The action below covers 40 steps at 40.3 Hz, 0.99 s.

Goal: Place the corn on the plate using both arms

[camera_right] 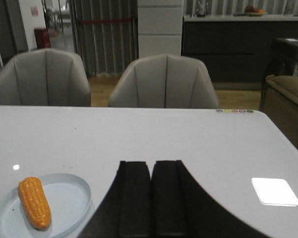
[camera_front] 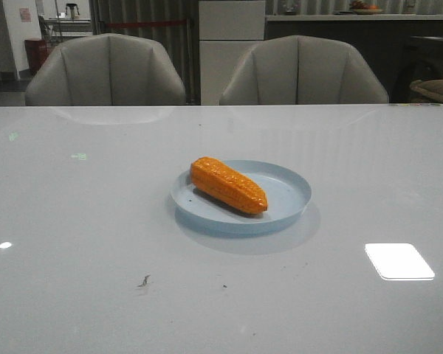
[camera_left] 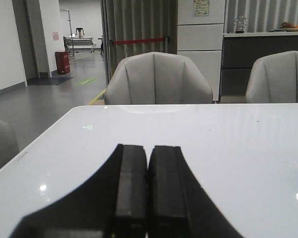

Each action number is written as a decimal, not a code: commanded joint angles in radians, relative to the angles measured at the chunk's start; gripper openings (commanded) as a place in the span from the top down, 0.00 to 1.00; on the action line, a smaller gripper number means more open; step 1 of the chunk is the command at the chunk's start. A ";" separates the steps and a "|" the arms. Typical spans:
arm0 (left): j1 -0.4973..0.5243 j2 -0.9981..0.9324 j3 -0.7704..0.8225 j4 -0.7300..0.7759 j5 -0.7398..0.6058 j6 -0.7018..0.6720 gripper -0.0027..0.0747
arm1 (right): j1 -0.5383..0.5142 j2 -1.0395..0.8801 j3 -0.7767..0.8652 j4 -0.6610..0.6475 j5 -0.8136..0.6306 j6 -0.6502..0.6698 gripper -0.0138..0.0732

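The corn cob (camera_front: pixel 228 185) lies on the pale blue plate (camera_front: pixel 292 193), mid-frame on the bench (camera_front: pixel 74 243), its long axis diagonal. Both end effectors, left (camera_left: pixel 148 186) and right (camera_right: pixel 151 201), are pressed together, empty; the right looks nearer.

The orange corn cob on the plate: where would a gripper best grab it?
Grip the orange, bumpy corn cob across its thick middle, coming from above. It lies flat and diagonal on the pale blue round plate, so the fingers should straddle its width, clear of the low rim.
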 commanded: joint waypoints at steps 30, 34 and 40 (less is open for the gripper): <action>0.001 -0.020 0.037 -0.009 -0.080 -0.007 0.84 | 0.003 -0.130 0.379 0.005 -0.320 0.041 0.80; 0.001 -0.020 0.037 -0.009 -0.080 -0.007 0.84 | 0.003 -0.130 0.379 0.005 -0.320 0.041 0.80; 0.001 -0.020 0.037 -0.009 -0.080 -0.007 0.84 | 0.003 -0.130 0.379 0.005 -0.320 0.041 0.80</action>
